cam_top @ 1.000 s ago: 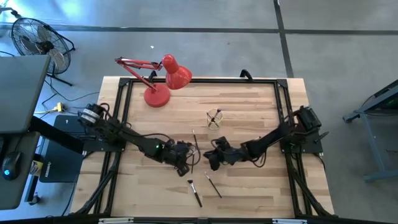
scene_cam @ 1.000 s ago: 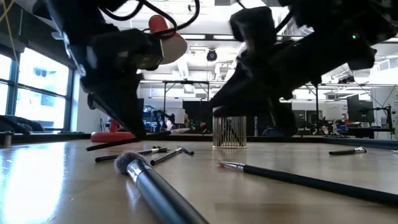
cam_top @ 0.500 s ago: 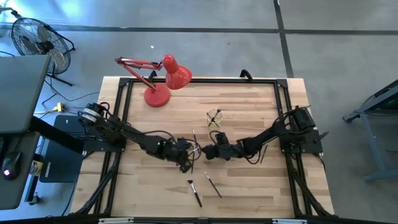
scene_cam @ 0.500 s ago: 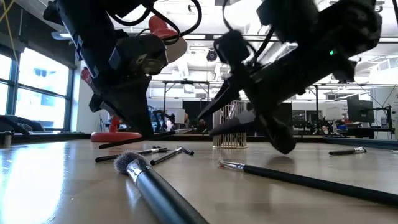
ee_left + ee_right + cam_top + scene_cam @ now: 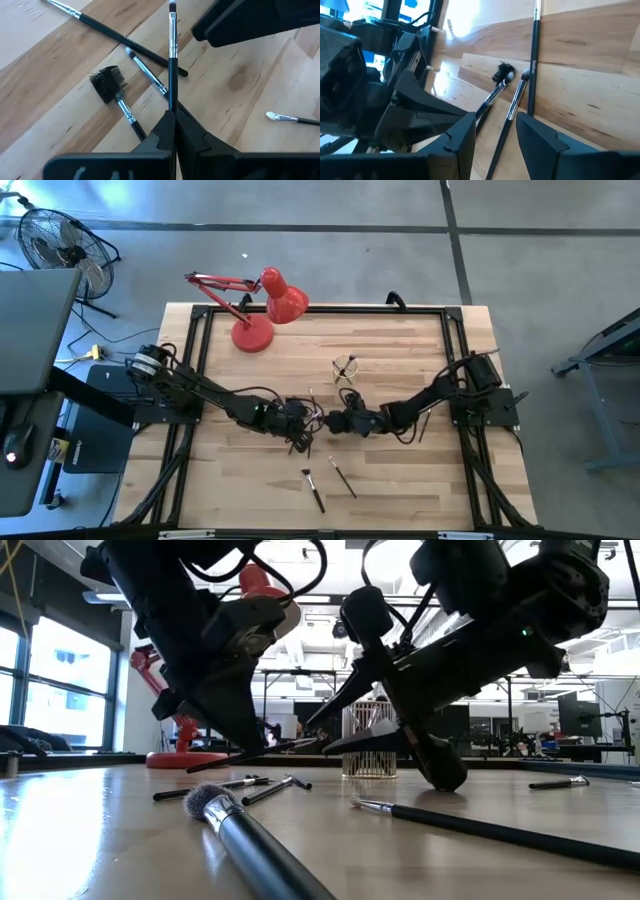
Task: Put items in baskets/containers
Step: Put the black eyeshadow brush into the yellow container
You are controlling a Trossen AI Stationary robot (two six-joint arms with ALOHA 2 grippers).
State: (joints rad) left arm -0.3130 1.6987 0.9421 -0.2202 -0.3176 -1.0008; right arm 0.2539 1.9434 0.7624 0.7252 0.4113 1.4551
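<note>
My left gripper [image 5: 303, 423] [image 5: 172, 117] is at the table's middle, shut on a thin black brush [image 5: 172, 60] with a silver ferrule. My right gripper [image 5: 330, 423] [image 5: 495, 132] faces it from the right, open; its fingers [image 5: 340, 705] stand above and below the brush's free end [image 5: 310, 742], and I cannot tell if they touch it. Several loose brushes [image 5: 150, 75] lie flat on the wood under both grippers, among them a comb-headed one [image 5: 111, 85]. The small gold wire basket stands upright behind the grippers with dark sticks in it. My left gripper pinches the thin brush's handle [image 5: 172, 107] between its two shut fingers, and the brush runs on straight out past the fingertips. In the low view the brush [image 5: 260, 752] is clear of the table, slanting slightly up toward my right gripper.
A red desk lamp [image 5: 255, 305] stands at the far left. Two brushes [image 5: 312, 490] [image 5: 343, 477] lie nearer the front edge; in the low view a thick one [image 5: 250, 840] and a long thin one [image 5: 500, 830] lie close. Another brush [image 5: 565, 782] lies right.
My left gripper has risen and gone a little toward the far edge and my right gripper, lifting the thin brush clear of the table. My right gripper has gone toward the table's left, closing in on the left gripper and the brush's free end.
</note>
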